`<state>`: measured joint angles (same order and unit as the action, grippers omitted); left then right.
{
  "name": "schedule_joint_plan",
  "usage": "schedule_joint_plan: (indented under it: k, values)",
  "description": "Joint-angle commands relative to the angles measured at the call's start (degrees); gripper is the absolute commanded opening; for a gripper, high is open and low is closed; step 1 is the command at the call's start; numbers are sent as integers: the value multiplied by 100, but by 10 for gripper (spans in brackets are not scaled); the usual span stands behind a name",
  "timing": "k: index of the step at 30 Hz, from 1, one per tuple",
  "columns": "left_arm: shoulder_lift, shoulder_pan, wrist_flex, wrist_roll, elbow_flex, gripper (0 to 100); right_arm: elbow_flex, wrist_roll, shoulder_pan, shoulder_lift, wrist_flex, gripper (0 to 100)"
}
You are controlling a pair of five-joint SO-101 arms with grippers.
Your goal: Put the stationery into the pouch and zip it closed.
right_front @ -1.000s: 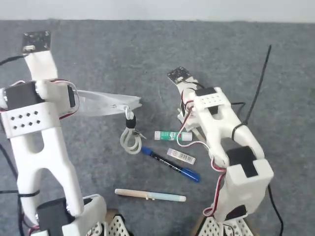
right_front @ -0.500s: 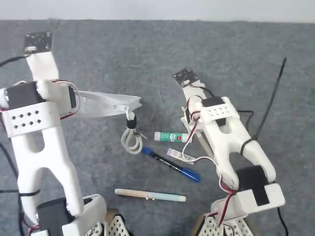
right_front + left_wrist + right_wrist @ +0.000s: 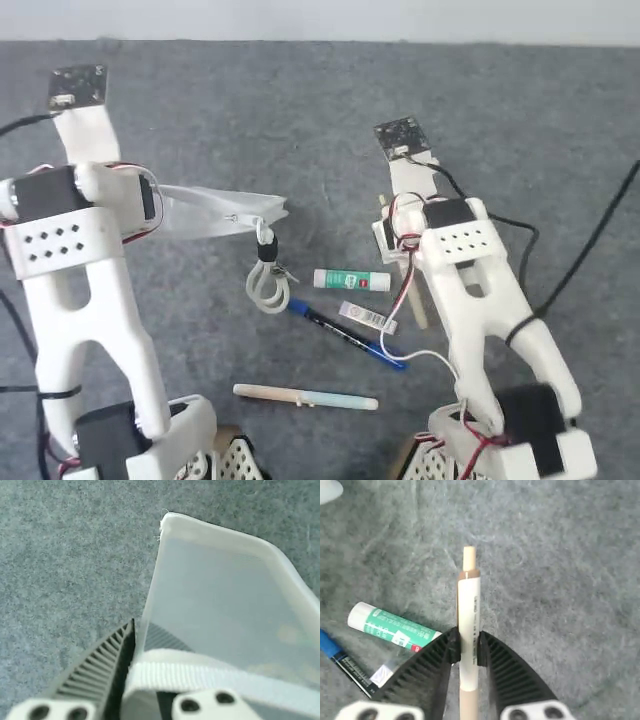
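Beige pen (image 3: 470, 600) is sitting clamped mid-barrel in the right gripper (image 3: 468, 647), just right of the glue stick (image 3: 352, 280). Pouch (image 3: 215, 212) is sticking out on the left, its edge pinched by the left gripper (image 3: 145, 652). Blue pen (image 3: 345, 335), small labelled block (image 3: 366, 317) and second pale pen (image 3: 305, 398) are lying nearer, between the arms. Risk: pouch mouth is looking flat, so the pen tip could be jabbing fabric and twisting out of the grip.

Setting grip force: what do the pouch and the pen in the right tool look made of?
Pouch: thin frosted plastic or fine mesh, hard to tell; semi-see-through, with woven white tape along its edge. Pen: probably smooth matte cream plastic, tan end.
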<state>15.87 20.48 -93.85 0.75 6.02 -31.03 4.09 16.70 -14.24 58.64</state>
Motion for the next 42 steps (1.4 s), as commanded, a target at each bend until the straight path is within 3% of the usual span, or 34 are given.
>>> schedule_joint_plan:
  k: [1, 13, 19, 42]
  values:
    - [-193, -44, 158, 114, 136, 15, 35, -132, 180, -840, 215, 7]
    - [-193, -44, 158, 123, 136, 15, 70, -132, 927, -2440, 796, 7]
    - [-193, -44, 149, 123, 136, 15, 70, -132, 1376, -3073, 611, 7]
    - [-193, -44, 141, 387, 119, 15, 132, -79, 2659, -3653, -1965, 7]
